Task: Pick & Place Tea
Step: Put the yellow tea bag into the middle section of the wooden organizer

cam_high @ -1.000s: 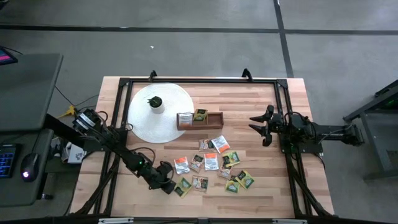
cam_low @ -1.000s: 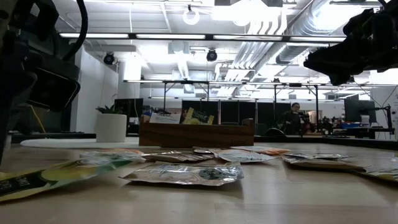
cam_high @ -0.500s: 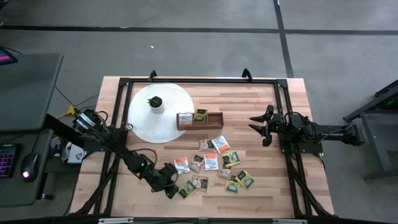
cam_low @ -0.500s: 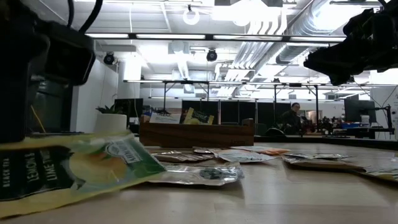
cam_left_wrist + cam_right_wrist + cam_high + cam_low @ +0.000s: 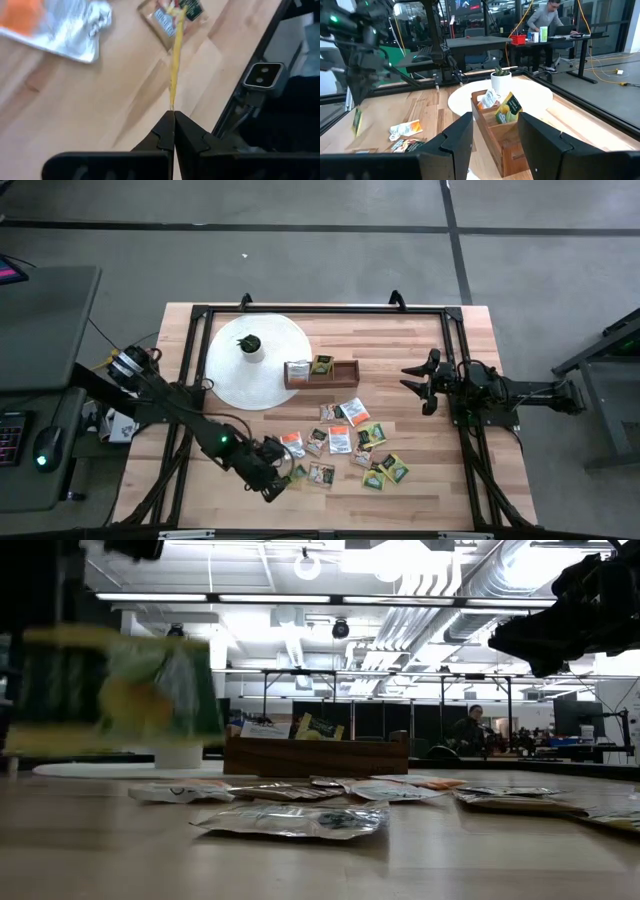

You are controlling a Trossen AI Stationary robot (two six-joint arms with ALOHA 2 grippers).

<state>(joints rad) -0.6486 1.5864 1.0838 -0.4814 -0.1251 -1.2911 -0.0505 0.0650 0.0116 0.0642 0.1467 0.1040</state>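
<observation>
The left gripper (image 5: 173,114) is clenched on the edge of a green-and-yellow tea sachet (image 5: 175,60), holding it up off the wooden table (image 5: 420,340) at the near left of the scattered sachets (image 5: 345,442). Beyond them stands the brown wooden box (image 5: 322,372) beside a white disc (image 5: 262,370). The right gripper (image 5: 418,385) hovers well apart at the table's right side, fingers spread and holding nothing.

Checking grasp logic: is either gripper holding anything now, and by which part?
The left gripper pinches a green-and-yellow tea sachet by one edge, lifted off the table. The right gripper holds nothing.
</observation>
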